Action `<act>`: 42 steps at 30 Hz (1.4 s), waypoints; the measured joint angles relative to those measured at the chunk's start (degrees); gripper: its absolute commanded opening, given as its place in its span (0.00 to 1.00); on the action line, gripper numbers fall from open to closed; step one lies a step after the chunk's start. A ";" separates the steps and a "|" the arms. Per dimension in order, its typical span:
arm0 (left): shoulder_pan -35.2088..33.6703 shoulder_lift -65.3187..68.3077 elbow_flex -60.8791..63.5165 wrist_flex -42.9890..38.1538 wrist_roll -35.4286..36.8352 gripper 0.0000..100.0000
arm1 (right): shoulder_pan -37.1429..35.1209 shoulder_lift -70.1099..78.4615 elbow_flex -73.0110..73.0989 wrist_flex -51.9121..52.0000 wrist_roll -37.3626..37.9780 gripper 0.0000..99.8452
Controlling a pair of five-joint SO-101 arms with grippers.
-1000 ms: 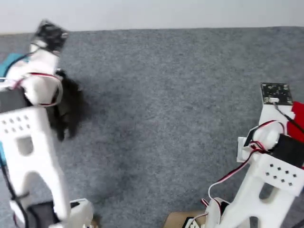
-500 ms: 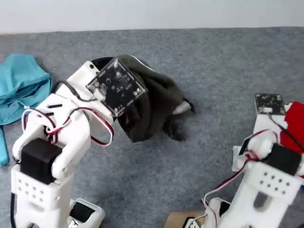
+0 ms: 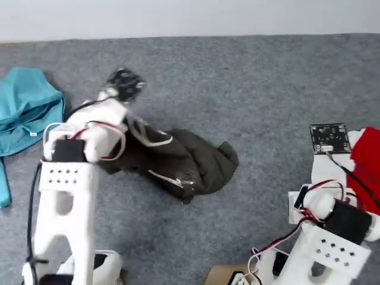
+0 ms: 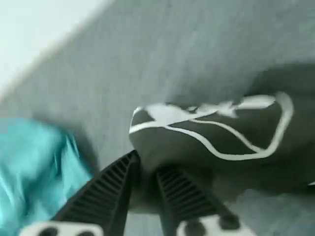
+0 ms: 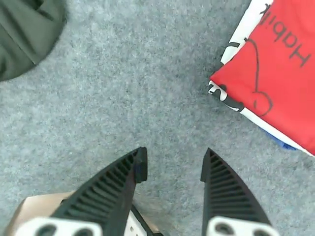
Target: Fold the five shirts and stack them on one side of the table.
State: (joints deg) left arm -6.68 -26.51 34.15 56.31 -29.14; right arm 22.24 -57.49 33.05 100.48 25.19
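Observation:
A dark olive shirt (image 3: 190, 163) lies crumpled on the grey carpeted table (image 3: 255, 83), just left of the middle. My left arm (image 3: 89, 139) leans over its left end. In the left wrist view my left gripper (image 4: 146, 164) is shut on the dark shirt (image 4: 221, 142) near its white markings. A teal shirt (image 3: 27, 113) lies bunched at the far left, also seen as teal cloth (image 4: 34, 157) beside the left gripper. My right gripper (image 5: 174, 160) hangs open over bare carpet, beside a folded red shirt (image 5: 275, 69) lying on other folded pieces at the right edge (image 3: 367, 163).
A brown board (image 3: 225, 274) sits at the front edge by the right arm's base (image 3: 323, 237). White wall (image 3: 190, 18) runs behind the table's far edge. Open carpet lies between the dark shirt (image 5: 24, 34) and the red stack.
My left arm has swung from the far left toward the middle, carrying the dark shirt, and brought it down onto the carpet. The teal shirt stayed in place. The right arm shifted slightly.

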 measured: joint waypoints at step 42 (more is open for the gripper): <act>-32.35 8.18 -7.12 9.32 0.00 0.21 | -34.46 80.97 -51.25 -1.67 -16.44 0.19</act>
State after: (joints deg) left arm -39.03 -18.33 27.03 65.63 -29.14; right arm -12.22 23.47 -18.20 98.81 8.75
